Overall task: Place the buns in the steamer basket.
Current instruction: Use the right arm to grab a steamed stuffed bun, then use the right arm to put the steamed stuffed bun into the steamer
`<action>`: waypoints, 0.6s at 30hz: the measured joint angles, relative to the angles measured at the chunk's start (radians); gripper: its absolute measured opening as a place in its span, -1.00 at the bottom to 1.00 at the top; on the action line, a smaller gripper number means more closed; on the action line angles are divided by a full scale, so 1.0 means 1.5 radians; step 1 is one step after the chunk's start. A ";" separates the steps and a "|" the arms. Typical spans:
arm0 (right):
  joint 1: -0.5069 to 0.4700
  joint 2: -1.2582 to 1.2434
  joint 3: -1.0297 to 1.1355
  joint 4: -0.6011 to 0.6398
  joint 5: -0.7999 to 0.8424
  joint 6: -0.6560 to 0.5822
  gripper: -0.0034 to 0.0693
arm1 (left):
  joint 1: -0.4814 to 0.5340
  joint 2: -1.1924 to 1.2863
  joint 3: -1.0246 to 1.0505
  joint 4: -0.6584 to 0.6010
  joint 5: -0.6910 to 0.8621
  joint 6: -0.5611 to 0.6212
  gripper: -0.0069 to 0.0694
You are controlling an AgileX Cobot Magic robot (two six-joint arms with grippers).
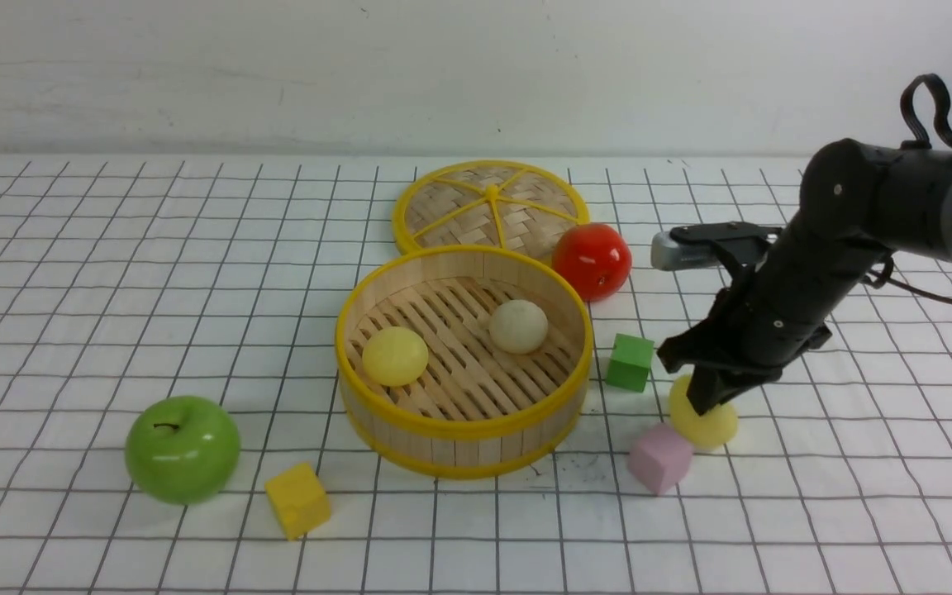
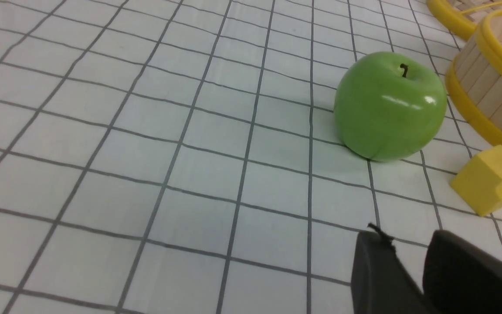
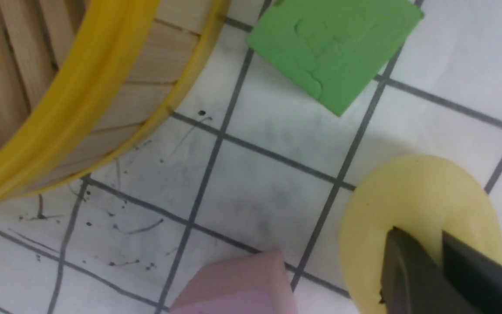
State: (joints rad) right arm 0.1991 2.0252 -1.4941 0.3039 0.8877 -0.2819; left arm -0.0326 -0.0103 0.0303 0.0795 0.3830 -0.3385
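Bamboo steamer basket (image 1: 410, 442) with two buns (image 1: 394, 355) inside; right claw (image 1: 706, 406) nearly closed atop third bun (image 1: 711, 426).

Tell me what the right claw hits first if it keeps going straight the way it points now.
The pale yellow bun on the table. The right claw points down at it and, in the right wrist view, looks right at its top; actual contact is unclear.

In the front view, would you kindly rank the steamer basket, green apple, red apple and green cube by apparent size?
Largest to smallest:
1. steamer basket
2. green apple, though it sits nearer the camera
3. red apple
4. green cube
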 joint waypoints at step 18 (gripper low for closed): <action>0.043 -0.054 -0.111 0.092 0.046 0.006 -0.87 | 0.000 0.000 0.000 0.000 0.000 0.000 -0.34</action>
State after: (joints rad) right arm 0.2631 1.9443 -1.6601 0.4422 0.9574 -0.2722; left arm -0.0326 -0.0103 0.0303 0.0795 0.3830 -0.3385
